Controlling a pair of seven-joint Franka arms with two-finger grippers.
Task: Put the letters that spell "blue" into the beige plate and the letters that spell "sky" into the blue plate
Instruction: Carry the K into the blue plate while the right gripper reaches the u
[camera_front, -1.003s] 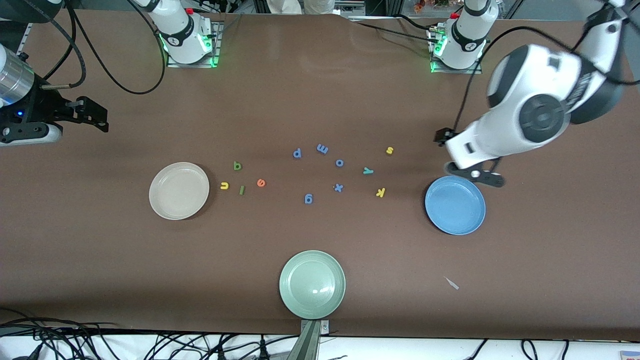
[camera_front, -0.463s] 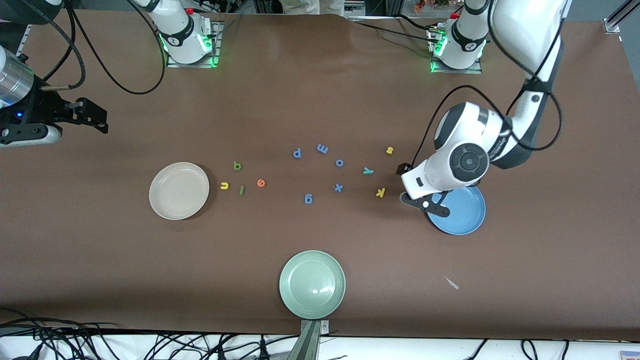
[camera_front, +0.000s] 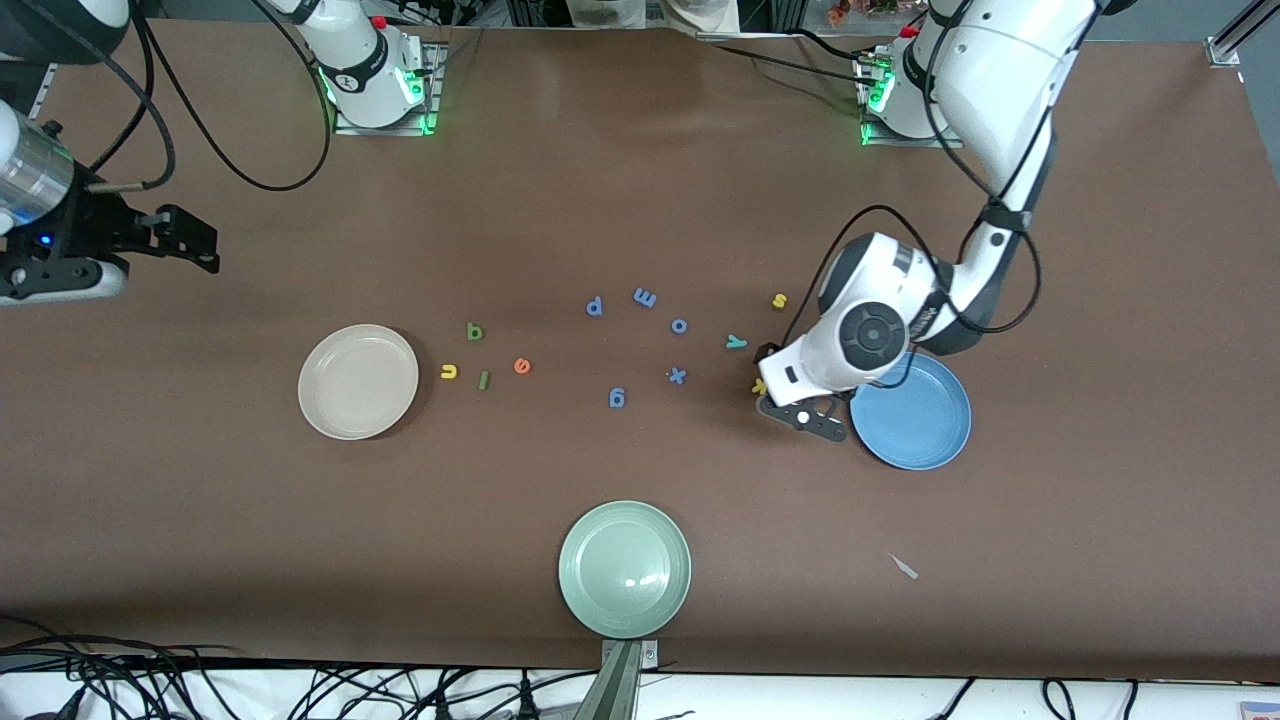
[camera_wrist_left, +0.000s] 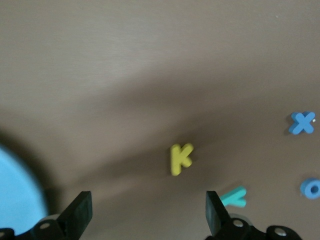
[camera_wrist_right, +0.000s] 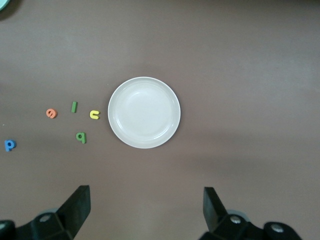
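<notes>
The left tool (camera_wrist_left: 145, 212) hangs open over the yellow k (camera_wrist_left: 180, 158), just beside the blue plate (camera_front: 920, 420), ready to pinch it; the right tool (camera_wrist_right: 145, 207) waits open above the desk (camera_front: 640, 180).

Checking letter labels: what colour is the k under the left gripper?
Yellow k, clearest in the left wrist view.

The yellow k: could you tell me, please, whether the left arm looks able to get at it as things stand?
Probably yes. The left gripper hangs over the yellow k with its jaws open, and nothing lies between them; the teal y and blue plate sit apart from it.
</notes>
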